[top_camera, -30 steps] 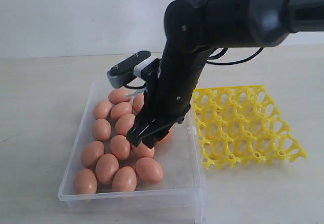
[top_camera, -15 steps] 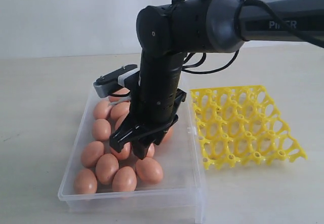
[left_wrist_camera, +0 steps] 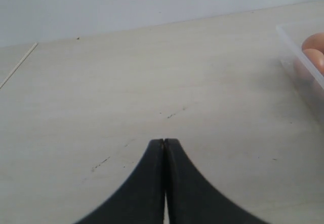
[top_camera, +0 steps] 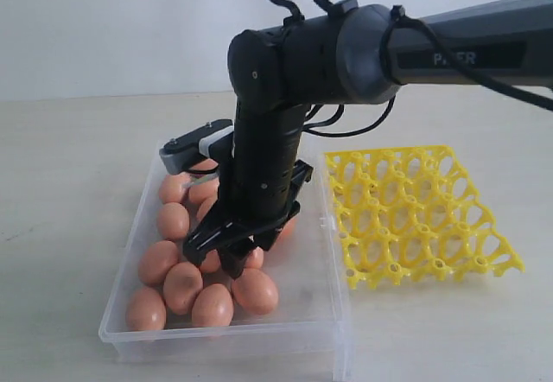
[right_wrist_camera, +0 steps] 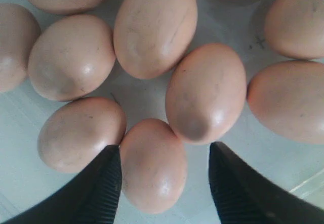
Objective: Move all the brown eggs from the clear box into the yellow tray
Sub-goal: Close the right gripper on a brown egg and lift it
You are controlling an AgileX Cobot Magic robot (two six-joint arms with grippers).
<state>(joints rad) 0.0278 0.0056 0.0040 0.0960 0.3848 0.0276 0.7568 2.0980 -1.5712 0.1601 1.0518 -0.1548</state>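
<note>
All the brown eggs [top_camera: 183, 285] I can see lie clustered in the clear box [top_camera: 259, 334], a shallow transparent tub with low walls. The yellow tray [top_camera: 415, 213], an open lattice of round cups, sits just beside it on the pale table [top_camera: 69, 183]. My right gripper [top_camera: 223, 259] hangs inside the box, its ribbed black jaws apart on either side of one smooth, matte egg [right_wrist_camera: 152, 165]. My left gripper [left_wrist_camera: 164, 150] has its jaws pressed together over the tabletop.
</note>
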